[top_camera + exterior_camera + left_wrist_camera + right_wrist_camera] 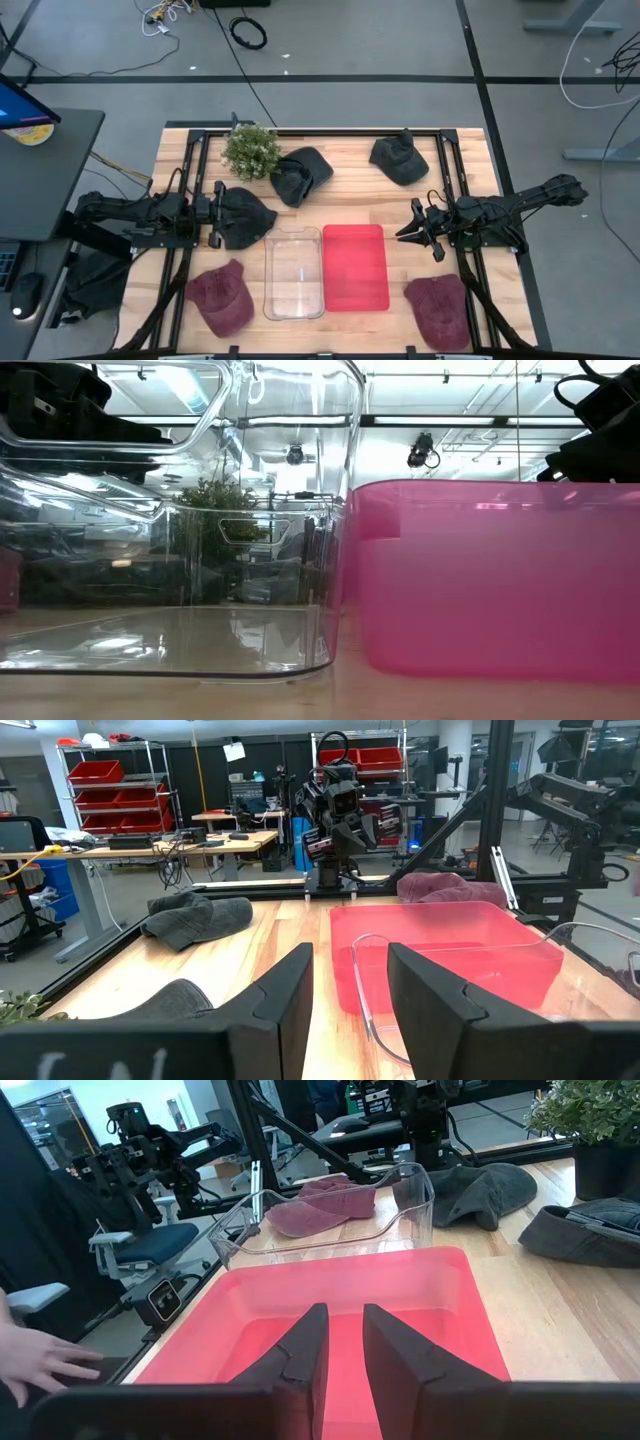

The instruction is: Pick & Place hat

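Closest to the lens: clear plastic bin [180, 560] and translucent pink plastic bin [490, 580], side by side and almost touching at the middle of the wooden desk [400, 200]. Both empty, so no hat placed yet. Judged to be at the very start, with every pick and every drop still to do.

Counted from above, five hats, all lying on the bare desk outside the bins:
- three charcoal fabric caps: one [245, 215] just left of the clear bin, one [300, 176] beyond the clear bin beside the plant, one [400, 158] near the far right corner
- two maroon fabric caps: one [220, 298] at the near left, one [440, 310] at the near right

Also two bins, one small green potted plant [250, 150] at the far edge, and two arms.

Left tool [350, 960] above the charcoal cap next to the clear bin, fingers partly open, gripping nothing. Probably the first cap to go. Not yet touching the fabric.

Right tool [344, 1312] hanging at the right edge of the pink bin, pointing across it, fingers drawn near each other with a narrow slit between, clamped on nothing.
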